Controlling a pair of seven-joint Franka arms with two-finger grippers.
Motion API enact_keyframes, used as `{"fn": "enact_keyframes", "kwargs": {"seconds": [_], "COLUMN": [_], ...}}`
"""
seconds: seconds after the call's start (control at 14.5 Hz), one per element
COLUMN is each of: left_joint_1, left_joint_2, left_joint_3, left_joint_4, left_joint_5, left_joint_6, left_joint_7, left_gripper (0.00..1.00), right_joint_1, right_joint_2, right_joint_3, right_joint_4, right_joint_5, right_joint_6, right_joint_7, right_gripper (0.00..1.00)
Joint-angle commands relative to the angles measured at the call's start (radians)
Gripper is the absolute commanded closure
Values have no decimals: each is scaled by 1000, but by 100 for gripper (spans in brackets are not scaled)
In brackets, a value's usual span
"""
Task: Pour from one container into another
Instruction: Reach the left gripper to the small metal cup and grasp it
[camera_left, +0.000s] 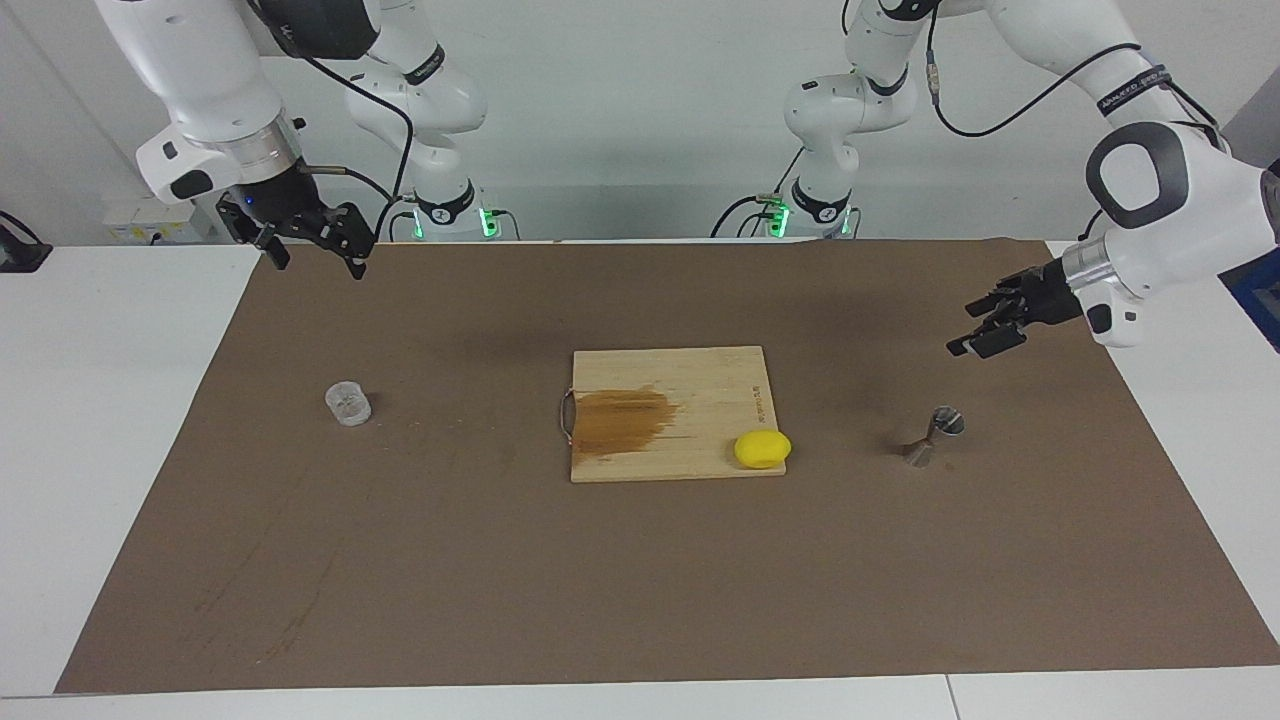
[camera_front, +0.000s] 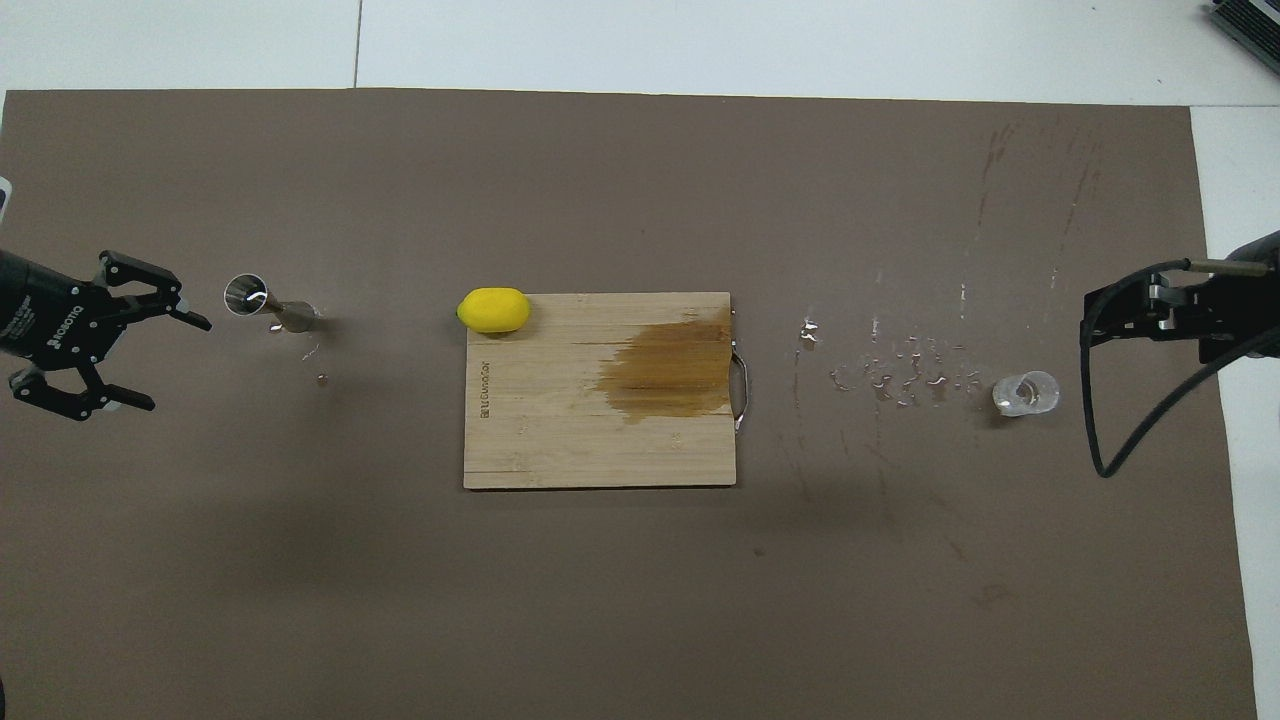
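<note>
Above mat (camera_left: 500, 560), both end effectors raised.

Two arms (camera_left: 1170, 190) of glossy white rounded shells are seen, with black joint bands, a brushed silver wrist ring on each, and small white lettering printed on the bands. Black cables are looped along the links, and green lights are shown at the two bases (camera_left: 445, 215). Each arm is ended by a black two-finger gripper, the left gripper (camera_front: 140, 362) marked with white lettering on its body, the right gripper (camera_left: 318, 255) fitted with a cable.
</note>
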Motion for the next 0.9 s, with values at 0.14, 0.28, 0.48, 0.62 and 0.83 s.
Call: {"fn": "enact_keyframes", "kwargs": {"seconds": [0.14, 0.28, 0.48, 0.62, 0.83], "left_joint_1": [1, 12, 27, 27, -3], "left_joint_2": [-13, -39, -61, -78, -86], "left_joint_3": [95, 115, 115, 115, 110], "left_joint_4": [-172, -279, -409, -465, -520], "left_joint_5": [-319, -457, -684, -784, -886], "left_joint_6": [203, 316, 435, 476, 557], "left_joint_7": [-296, -340, -337, -336, -328], "left_gripper": [0, 0, 0, 0, 0], "right_joint_1": [-13, -13, -13, -13, -13], "right_joint_2": [-11, -11, -11, -11, -11], "right_joint_3": [5, 5, 5, 5, 5], "right_joint_4": [-11, -11, -11, -11, -11], "right_joint_5": [10, 10, 10, 10, 10], "right_joint_6": [1, 1, 1, 1, 1], "right_joint_7": [-24, -24, -24, -24, -24], "right_gripper": [0, 0, 0, 0, 0]}}
